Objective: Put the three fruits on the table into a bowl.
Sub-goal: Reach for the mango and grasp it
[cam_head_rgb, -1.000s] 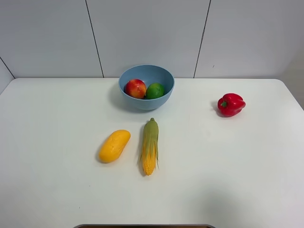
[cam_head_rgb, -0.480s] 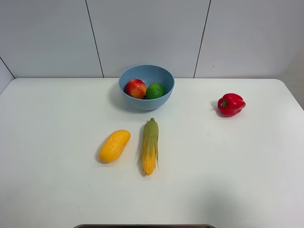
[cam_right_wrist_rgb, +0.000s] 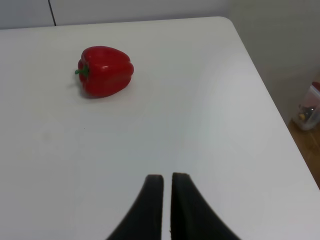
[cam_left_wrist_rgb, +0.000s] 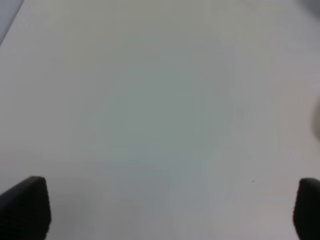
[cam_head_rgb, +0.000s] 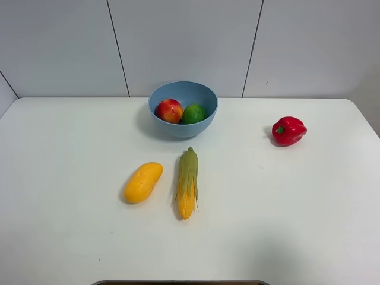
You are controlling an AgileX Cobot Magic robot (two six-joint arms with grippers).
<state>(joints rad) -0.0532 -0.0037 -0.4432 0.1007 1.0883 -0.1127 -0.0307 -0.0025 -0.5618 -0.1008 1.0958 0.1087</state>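
White table [cam_right_wrist_rgb: 210, 110] ends near the closed right gripper [cam_right_wrist_rgb: 167, 176]; left gripper [cam_left_wrist_rgb: 170, 182] spread wide.

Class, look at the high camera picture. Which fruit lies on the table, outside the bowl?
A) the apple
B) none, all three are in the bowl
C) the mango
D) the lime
C: the mango lies on the table beside the corn cob, while the apple and the lime sit inside the bowl.
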